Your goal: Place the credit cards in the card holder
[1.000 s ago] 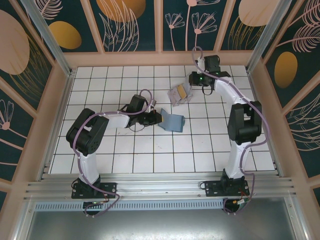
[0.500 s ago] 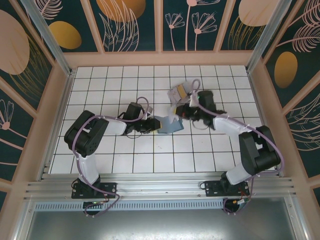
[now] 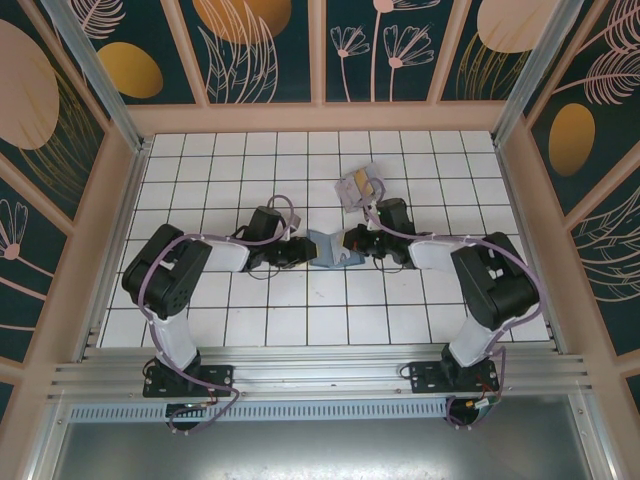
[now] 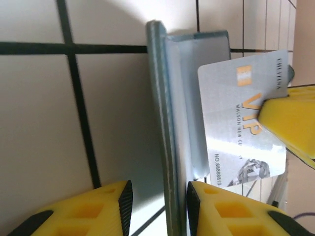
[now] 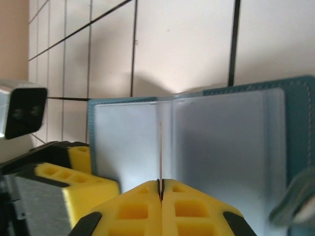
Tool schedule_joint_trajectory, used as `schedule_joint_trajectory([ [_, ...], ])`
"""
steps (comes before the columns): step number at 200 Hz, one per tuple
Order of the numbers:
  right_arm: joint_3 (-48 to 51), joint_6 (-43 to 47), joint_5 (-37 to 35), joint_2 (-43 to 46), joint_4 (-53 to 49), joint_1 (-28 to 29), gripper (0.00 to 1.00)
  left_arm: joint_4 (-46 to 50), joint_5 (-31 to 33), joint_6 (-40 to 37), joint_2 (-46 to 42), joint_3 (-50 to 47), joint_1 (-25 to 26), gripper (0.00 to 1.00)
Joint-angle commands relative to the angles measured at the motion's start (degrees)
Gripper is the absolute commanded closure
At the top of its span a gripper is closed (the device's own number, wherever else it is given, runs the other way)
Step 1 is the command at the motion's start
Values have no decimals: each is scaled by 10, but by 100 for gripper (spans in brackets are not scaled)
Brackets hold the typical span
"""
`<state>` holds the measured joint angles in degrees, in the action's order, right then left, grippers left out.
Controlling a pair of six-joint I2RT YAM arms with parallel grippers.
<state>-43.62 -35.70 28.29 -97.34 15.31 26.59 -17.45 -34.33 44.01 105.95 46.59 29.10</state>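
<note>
While the silver card is pinched edge-on in the closed right claw before the open wallet at mid-table, it should be slid flat into a pocket, the wallet's upright leaf being steadied between the parted fingers of the left claw, spare cards lying farther back.

teal card holder; silver card, gold lettering

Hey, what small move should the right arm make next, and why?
Probably ease the right gripper forward to slide its silver card into the card holder: the pinched card points edge-on at the open inner face, and the left gripper straddles one leaf.
</note>
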Motion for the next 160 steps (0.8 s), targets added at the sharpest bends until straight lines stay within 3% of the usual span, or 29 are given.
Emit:
schedule_joint_trajectory([
  [1,-20,19,11,-22,33,-3,100,48,40,-26,-12,-5,-9,63],
  [51,-12,17,14,-42,40,-9,100,108,85,-57,-4,13,-14,65],
  [83,-13,9,35,-50,58,-9,100,109,87,-63,8,13,-15,82],
  [160,-27,3,31,-91,72,3,100,93,70,-57,8,8,-15,84],
])
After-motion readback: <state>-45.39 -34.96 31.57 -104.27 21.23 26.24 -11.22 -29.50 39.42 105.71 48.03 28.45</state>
